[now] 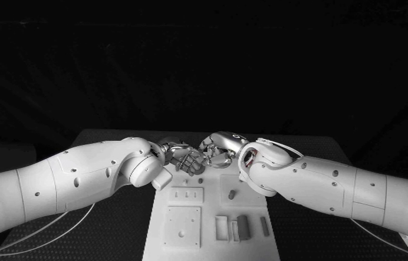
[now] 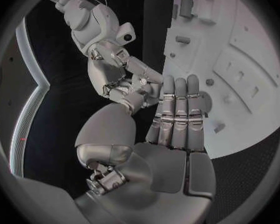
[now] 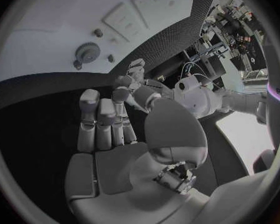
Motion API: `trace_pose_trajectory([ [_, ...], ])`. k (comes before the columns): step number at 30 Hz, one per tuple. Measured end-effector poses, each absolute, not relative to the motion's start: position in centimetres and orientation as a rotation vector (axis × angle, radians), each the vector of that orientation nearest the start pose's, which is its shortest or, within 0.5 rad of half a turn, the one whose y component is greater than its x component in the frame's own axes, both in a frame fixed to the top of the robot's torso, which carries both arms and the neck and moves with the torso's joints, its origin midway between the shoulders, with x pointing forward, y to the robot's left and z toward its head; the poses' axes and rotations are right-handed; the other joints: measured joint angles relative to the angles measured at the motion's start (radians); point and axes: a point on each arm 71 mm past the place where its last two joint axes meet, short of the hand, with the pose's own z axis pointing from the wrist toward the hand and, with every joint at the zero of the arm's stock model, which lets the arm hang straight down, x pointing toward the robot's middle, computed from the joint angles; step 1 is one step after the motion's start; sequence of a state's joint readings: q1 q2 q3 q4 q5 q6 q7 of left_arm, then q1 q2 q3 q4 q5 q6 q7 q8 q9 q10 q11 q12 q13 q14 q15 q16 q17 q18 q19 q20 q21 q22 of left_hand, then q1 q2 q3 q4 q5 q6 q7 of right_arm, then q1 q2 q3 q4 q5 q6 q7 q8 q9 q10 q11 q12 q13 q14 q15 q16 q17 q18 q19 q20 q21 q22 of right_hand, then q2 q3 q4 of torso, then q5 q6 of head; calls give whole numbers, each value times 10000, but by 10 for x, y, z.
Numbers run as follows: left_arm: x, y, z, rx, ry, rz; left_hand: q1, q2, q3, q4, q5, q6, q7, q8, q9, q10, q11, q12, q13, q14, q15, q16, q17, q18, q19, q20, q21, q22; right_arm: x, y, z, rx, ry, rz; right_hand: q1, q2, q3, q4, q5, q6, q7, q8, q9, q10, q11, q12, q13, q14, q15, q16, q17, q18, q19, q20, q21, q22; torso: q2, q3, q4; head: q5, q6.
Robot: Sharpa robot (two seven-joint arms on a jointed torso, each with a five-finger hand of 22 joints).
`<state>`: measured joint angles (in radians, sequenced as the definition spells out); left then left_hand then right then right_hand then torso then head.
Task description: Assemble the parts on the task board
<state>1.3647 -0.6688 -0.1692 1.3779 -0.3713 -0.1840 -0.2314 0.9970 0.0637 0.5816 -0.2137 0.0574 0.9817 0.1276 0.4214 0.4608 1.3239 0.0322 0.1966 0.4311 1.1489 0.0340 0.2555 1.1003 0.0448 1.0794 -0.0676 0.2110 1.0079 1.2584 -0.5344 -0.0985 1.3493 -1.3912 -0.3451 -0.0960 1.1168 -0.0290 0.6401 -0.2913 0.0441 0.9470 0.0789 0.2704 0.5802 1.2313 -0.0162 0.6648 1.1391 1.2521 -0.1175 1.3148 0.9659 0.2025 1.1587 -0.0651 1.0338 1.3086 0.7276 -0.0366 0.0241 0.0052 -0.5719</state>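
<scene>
Board (image 1: 213,237) sits nearest, white plate running from 6 o'clock up toward centre in the head view. On its near end: a flat square plate (image 1: 183,225) at about 7 o'clock, a cluster of upright grey blocks (image 1: 240,227) at about 5 o'clock. Further up, a smaller plate with three little pegs (image 1: 186,195) and a single short peg (image 1: 231,194) just beside it.

Both arms meet over the far end of the board, near centre. Left hand (image 1: 186,157) comes in from 9 o'clock, right hand (image 1: 219,151) from 3 o'clock, fingertips close together, maybe touching, can't tell. Left wrist view: left-hand fingers (image 2: 177,112) straight and pressed side by side, palm bare, nothing held. Right wrist view: right-hand fingers (image 3: 101,119) bent and close together, holding nothing. A small gear (image 3: 87,51) lies on the board beyond the right fingers, with small studs near it.

Step, as a judgement: hands hovering at the far end, no part picked yet, so assembly looks barely started or between parts. Next move likely calls for one hand to spread its fingers, drop onto a loose piece such as the gear, and pinch it cleanly while the other hand backs off to avoid a clash.
</scene>
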Motion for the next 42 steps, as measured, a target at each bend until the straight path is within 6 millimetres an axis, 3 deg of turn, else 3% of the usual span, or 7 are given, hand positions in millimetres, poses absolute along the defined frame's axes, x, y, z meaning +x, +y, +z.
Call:
trace_pose_trajectory([
  [4,518,163,-185,-8045,20752,-10051,-63,65,-35,-3,-31,10,-10,0,349,-87,-12,78,136,0,0,78,76,-3,1,0,0,103,508,-89,-181,-2140,16379,7882,-6,-6,2,2,-5,0,0,0,-1,0,0,0,-21,-1,1,0,-16,1,-36,-32,0,0,0,2,-1,-1,-4],
  [10,518,163,-185,-7951,20750,-10017,-89,91,-62,-26,-44,28,-28,0,520,-163,-16,194,270,0,0,123,121,-11,0,0,0,204,508,-91,-182,-2018,16439,7895,-205,-416,-32,54,-4,26,-4,-152,-59,-56,57,-46,-33,-22,22,-27,-49,1,-53,-46,0,0,-2,5,-4,-7,-13],
  [14,518,163,-184,-7918,20723,-10007,-99,100,-74,-15,-45,81,-81,0,574,-184,5,200,315,0,0,156,127,-20,0,0,1,236,508,-91,-183,-1944,16482,7929,-352,-612,-129,77,-3,-153,201,-299,-116,-129,130,-84,-32,-76,74,-39,-63,0,-70,-31,-48,0,-4,7,-6,-10,-15],
  [17,519,163,-184,-7899,20713,-10006,-60,62,-74,-15,-46,82,-82,0,585,-198,18,240,337,0,0,161,132,-35,0,0,1,252,509,-92,-183,-1901,16505,7947,-426,-685,-152,100,-3,-171,221,-302,-131,-130,131,-84,-32,-76,74,-39,-65,-1,-70,-30,-48,0,-3,8,-7,-11,-12],
  [33,519,164,-183,-7650,20682,-9923,48,-49,158,-153,56,83,-84,-15,782,-305,-15,369,516,-37,-37,233,126,-72,0,0,1,390,510,-93,-184,-1758,16568,7991,-358,-618,-151,100,-4,-107,160,-265,-105,-128,129,-83,-31,-76,74,-76,-76,-1,-70,-29,-85,-10,3,12,-1,1,-12],
  [36,519,164,-183,-7597,20689,-9911,48,-49,196,-116,255,83,-84,-41,840,-359,1,426,566,-37,-37,309,104,-73,0,0,1,441,511,-94,-185,-1748,16565,7997,-258,-295,-100,143,-5,77,-22,-66,-63,-100,102,-83,-31,-67,65,-76,-76,-1,-70,-28,-85,-14,4,12,-1,5,-13],
  [42,519,163,-183,-7503,20727,-9914,47,-50,220,-140,307,83,-84,-63,897,-375,-15,426,583,-37,-37,309,98,-77,0,0,1,455,511,-94,-185,-1743,16559,8019,-308,-163,-52,110,-15,153,-33,150,-46,2,0,-82,-49,-39,-49,-76,-76,-2,-32,-64,-84,-14,5,9,-2,10,-22],
])
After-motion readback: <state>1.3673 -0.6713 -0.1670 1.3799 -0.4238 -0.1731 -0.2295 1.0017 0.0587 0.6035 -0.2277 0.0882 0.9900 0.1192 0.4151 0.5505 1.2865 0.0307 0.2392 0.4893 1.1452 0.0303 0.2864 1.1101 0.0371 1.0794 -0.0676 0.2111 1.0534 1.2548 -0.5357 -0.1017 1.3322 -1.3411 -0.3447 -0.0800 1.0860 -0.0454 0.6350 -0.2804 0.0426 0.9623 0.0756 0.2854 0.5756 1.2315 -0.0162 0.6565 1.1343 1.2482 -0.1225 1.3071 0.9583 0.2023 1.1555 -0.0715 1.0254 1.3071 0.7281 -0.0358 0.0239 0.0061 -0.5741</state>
